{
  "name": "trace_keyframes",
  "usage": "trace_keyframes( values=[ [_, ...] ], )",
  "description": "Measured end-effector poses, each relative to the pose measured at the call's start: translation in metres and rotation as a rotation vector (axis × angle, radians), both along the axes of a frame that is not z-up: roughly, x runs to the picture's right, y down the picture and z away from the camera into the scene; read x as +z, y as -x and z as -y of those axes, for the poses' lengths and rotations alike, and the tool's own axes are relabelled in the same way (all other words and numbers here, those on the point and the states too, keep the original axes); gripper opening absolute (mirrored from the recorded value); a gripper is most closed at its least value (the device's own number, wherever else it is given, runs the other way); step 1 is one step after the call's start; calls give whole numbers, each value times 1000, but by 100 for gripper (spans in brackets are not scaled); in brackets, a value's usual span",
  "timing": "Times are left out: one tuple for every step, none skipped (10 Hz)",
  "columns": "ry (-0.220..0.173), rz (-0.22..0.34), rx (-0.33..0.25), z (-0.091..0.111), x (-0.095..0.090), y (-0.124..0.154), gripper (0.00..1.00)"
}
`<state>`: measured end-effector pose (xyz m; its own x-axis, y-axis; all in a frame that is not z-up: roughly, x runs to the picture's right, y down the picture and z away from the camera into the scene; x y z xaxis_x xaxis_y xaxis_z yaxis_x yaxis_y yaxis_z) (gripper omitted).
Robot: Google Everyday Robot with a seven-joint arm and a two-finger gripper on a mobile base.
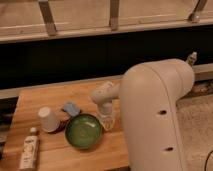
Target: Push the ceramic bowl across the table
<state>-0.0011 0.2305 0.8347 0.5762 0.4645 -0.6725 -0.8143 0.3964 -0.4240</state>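
Observation:
The green ceramic bowl (pixel 83 131) sits on the wooden table (pixel 55 97), near its front middle. It is round, shallow and glossy with a darker rim. My gripper (pixel 108 121) hangs from the white arm just right of the bowl, low over the tabletop and close to the bowl's right rim. I cannot tell whether it touches the rim.
An upturned white paper cup (pixel 48 119) stands left of the bowl. A small blue object (pixel 71 108) lies behind the bowl. A white bottle (pixel 29 151) lies at the front left corner. My large white arm body (pixel 160 120) covers the table's right side. A dark wall runs behind.

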Motion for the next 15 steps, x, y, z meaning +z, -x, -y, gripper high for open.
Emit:
trace_keyframes(
  values=[
    [12, 38, -20, -5, -2, 17, 0],
    [24, 74, -28, -11, -5, 30, 0],
    [26, 83, -30, -12, -6, 34, 0],
    [26, 83, -28, -11, -7, 34, 0],
    [26, 84, -29, -11, -8, 35, 0],
    [26, 85, -29, -11, -8, 34, 0],
    [31, 103, -37, -12, -9, 38, 0],
    [34, 133, -44, -15, -14, 48, 0],
    [23, 163, -50, -17, -22, 62, 0],
    [6, 181, -43, -17, -34, 73, 0],
    [-18, 184, -40, -13, -43, 73, 0],
    [-52, 190, -32, -4, -53, 73, 0],
    [-92, 186, -31, 8, -58, 72, 0],
    [-123, 177, -32, 18, -60, 71, 0],
    [-168, 154, -36, 35, -60, 64, 0]
  ],
)
